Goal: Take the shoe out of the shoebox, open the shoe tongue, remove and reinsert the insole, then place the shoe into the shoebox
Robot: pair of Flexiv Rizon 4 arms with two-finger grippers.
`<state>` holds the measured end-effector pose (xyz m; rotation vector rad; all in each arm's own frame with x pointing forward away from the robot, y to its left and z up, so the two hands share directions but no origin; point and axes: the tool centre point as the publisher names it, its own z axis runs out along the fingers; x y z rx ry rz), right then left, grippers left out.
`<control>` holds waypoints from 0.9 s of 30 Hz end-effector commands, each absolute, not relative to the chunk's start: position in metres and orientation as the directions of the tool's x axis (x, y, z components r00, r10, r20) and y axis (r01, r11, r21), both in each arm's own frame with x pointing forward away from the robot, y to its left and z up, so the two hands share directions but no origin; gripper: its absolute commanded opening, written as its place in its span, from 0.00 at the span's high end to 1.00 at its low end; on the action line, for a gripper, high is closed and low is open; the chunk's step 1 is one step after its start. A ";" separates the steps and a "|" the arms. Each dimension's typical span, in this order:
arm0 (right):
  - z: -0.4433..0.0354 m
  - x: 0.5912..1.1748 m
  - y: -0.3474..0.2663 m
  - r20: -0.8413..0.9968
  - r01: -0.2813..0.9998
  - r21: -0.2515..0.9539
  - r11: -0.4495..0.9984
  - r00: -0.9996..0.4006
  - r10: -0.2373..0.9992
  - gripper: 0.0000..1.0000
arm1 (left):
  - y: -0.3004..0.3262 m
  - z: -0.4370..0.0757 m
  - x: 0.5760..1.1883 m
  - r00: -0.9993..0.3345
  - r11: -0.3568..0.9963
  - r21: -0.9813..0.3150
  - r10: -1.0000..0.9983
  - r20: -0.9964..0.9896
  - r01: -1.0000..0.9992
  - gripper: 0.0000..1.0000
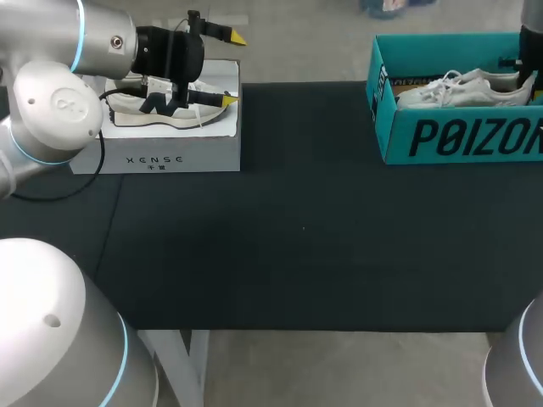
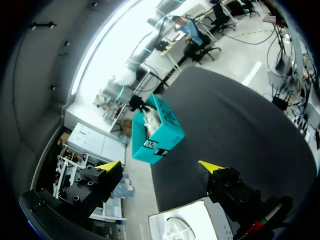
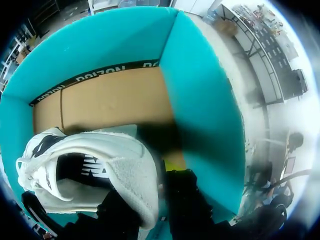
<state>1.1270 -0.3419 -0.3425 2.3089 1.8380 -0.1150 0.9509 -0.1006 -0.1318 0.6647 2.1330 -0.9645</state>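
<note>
A white shoe (image 1: 462,87) lies in the teal shoebox (image 1: 458,136) at the table's far right. My right arm (image 1: 530,38) comes down into the box at the shoe's heel end. In the right wrist view my right gripper (image 3: 156,186) is shut on the shoe's (image 3: 85,150) padded heel collar, one finger inside the shoe and one outside, above the cardboard floor (image 3: 110,102). My left gripper (image 1: 234,69) hangs open and holds nothing at the far left, over a white box. Its wrist view shows the open left gripper (image 2: 160,166) and the teal shoebox (image 2: 155,132) far ahead.
A white box (image 1: 161,153) stands at the far left with a second pale shoe (image 1: 165,114) lying on top, right under my left gripper. The black table top (image 1: 305,229) stretches between the two boxes. A cable (image 1: 102,170) hangs by the left arm.
</note>
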 end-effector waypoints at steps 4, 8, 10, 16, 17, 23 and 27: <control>-0.365 1.132 -0.351 -0.186 0.977 0.070 -0.199 0.209 0.960 1.00 | -0.101 -0.132 0.951 -0.629 0.594 -0.432 0.166 -0.759 0.678 0.00; -0.375 1.129 -0.353 -0.207 0.980 0.055 -0.193 0.200 0.958 1.00 | -0.101 -0.132 0.951 -0.629 0.594 -0.432 0.166 -0.759 0.678 0.00; -0.381 1.129 -0.355 -0.214 0.978 0.048 -0.203 0.208 0.954 1.00 | -0.101 -0.132 0.951 -0.629 0.594 -0.432 0.166 -0.759 0.678 0.00; -0.385 1.124 -0.360 -0.223 0.972 0.048 -0.228 0.233 0.947 1.00 | -0.101 -0.132 0.951 -0.629 0.594 -0.432 0.166 -0.759 0.678 0.00; -0.384 1.122 -0.361 -0.222 0.972 0.050 -0.229 0.235 0.946 1.00 | -0.101 -0.132 0.951 -0.629 0.594 -0.432 0.166 -0.759 0.678 0.00; -0.371 1.115 -0.364 -0.205 0.966 0.062 -0.252 0.259 0.944 1.00 | -0.101 -0.132 0.951 -0.629 0.594 -0.432 0.166 -0.759 0.678 0.00; -0.362 1.113 -0.362 -0.194 0.965 0.074 -0.253 0.263 0.945 1.00 | -0.101 -0.132 0.951 -0.629 0.594 -0.432 0.166 -0.759 0.678 0.00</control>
